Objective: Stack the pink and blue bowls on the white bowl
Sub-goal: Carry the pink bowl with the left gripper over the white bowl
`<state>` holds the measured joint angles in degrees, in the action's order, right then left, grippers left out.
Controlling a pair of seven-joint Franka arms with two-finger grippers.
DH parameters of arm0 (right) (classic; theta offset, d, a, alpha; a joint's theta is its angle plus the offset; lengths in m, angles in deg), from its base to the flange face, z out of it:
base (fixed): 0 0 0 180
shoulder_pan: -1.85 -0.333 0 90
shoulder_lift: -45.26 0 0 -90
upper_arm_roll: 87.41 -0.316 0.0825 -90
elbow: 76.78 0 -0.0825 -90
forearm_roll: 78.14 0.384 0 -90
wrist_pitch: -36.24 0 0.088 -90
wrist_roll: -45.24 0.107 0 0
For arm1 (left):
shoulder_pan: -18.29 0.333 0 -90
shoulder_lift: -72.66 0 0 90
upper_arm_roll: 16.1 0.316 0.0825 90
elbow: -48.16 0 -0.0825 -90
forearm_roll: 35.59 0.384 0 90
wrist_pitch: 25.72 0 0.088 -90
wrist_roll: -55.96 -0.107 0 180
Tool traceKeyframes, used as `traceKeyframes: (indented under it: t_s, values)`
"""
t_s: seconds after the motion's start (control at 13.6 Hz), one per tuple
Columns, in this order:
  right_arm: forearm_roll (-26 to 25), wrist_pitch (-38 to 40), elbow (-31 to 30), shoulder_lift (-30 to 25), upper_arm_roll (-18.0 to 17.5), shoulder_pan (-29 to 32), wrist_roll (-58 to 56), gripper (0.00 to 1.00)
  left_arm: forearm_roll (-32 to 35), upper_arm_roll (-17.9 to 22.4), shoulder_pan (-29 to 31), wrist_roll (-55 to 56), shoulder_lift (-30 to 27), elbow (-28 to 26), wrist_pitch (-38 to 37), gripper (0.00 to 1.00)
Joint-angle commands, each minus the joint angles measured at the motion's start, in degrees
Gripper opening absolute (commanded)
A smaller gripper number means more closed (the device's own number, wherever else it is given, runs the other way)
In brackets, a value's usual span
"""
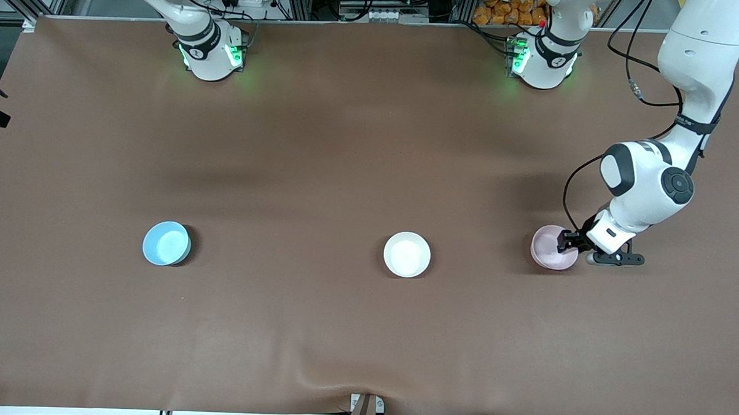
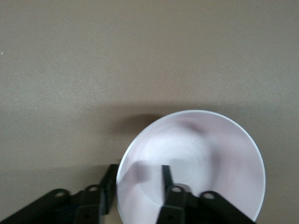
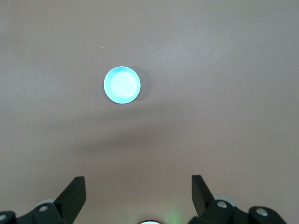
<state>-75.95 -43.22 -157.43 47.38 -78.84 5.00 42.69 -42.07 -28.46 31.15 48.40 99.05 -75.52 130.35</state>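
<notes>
The pale pink bowl (image 1: 549, 249) sits on the table toward the left arm's end. My left gripper (image 1: 569, 241) is down at its rim. In the left wrist view, the left gripper (image 2: 137, 179) is open and straddles the rim of the pink bowl (image 2: 210, 154), one finger outside the wall and one inside. The white bowl (image 1: 407, 254) sits mid-table. The light blue bowl (image 1: 166, 243) sits toward the right arm's end. My right gripper (image 3: 138, 186) is open and empty, high over the table, with the blue bowl (image 3: 121, 84) far below it.
The brown table cover (image 1: 322, 144) has a raised wrinkle at its edge nearest the front camera (image 1: 339, 366). The arm bases (image 1: 210, 49) stand along the edge farthest from that camera. The left arm's wrist (image 1: 647, 180) hangs above the table beside the pink bowl.
</notes>
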Motion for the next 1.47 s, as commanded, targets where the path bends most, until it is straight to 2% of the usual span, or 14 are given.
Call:
traceKeyframes:
  t_s: [0.0,0.07,0.29,0.59,0.74,1.03,1.18,1.4]
  values:
    - [0.45,0.8,0.93,0.43,-0.04,-0.51,-0.36,1.0,-1.34,-0.47,0.06,-1.32,-0.03,0.01,0.11,0.0]
    - [0.45,0.8,0.93,0.43,-0.04,-0.6,-0.36,1.0,-1.25,-1.0,0.06,-1.4,-0.29,0.01,0.11,0.0]
    - [0.45,0.89,0.84,0.43,-0.04,-1.13,-0.36,1.0,-1.34,-6.35,0.15,0.87,-1.61,0.62,-0.33,0.0]
    - [0.45,0.71,0.84,0.43,0.05,-0.78,-0.27,1.0,-1.34,-13.2,-1.25,13.16,-0.82,5.0,-0.33,0.0]
    - [0.45,0.63,0.84,0.35,0.05,-0.77,-0.27,1.0,-1.42,-13.39,-4.93,16.86,1.37,9.65,-0.33,0.0]
    - [0.45,0.63,0.84,0.43,0.05,-0.86,-0.27,1.0,-1.25,-13.04,-13.02,25.47,10.41,22.92,-0.33,0.0]
    - [0.45,0.63,0.84,0.43,0.05,-0.95,-0.27,1.0,-0.9,-12.34,-16.8,30.3,12.45,26.45,-0.24,0.0]
    - [0.45,0.63,0.84,0.43,-0.04,-0.95,-0.27,1.0,-0.64,-5.68,-24.96,32.08,12.81,28.14,-0.24,0.0]
